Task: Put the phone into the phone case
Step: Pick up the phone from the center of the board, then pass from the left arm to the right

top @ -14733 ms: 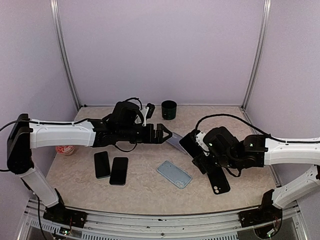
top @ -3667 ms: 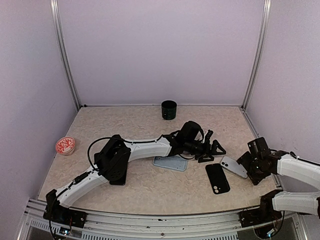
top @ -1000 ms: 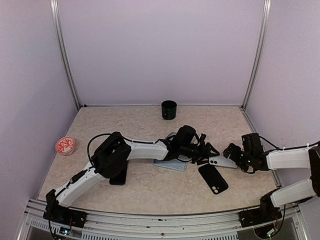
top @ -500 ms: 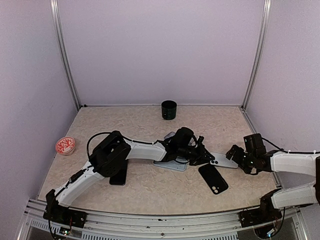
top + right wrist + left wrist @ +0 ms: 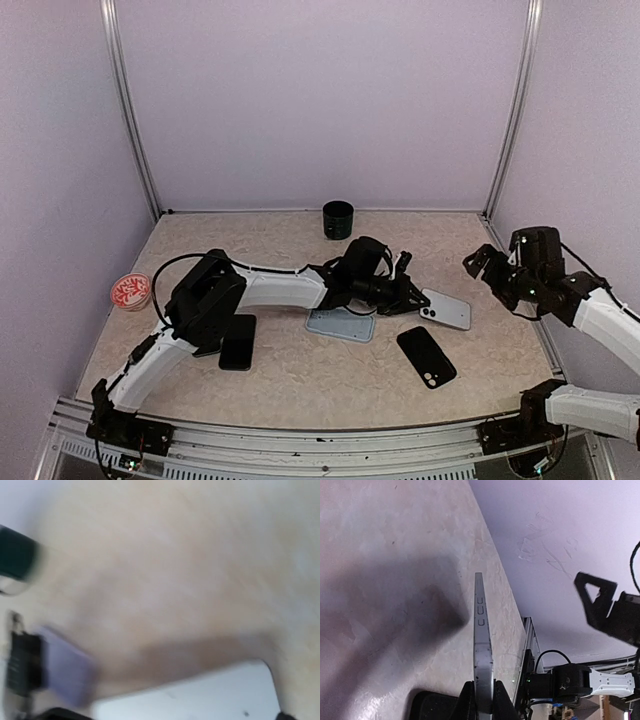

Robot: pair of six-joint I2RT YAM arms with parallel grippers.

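The left arm is stretched low across the surface [image 5: 300, 385] from its base, elbow bent near the middle, forearm running rightward; the left gripper [image 5: 413, 299] is closed tight on one end of the phone [image 5: 447, 310], which is carried just clear of the surface and juts out beyond the fingertips; in the left wrist view the phone [image 5: 482, 645] is seen edge-on, pinched between the two fingers [image 5: 468, 702]. The right arm is raised off to the right, its wrist bent back; the right gripper [image 5: 484, 266] is held spread wide with nothing in it, well apart from the phone; its own wrist view is too blurred to add detail. One pale blue phone case [image 5: 340, 325] is found just behind the left gripper, flat under that arm's wrist; one black slab [image 5: 427, 356] lies near the gripper on its near side; one dark handset [image 5: 238, 341] is seen just on the near side of the left elbow; one black cup [image 5: 338, 219] stands beyond the gripper by the back wall; one red-and-white dish [image 5: 130, 290] sits well off to the left.
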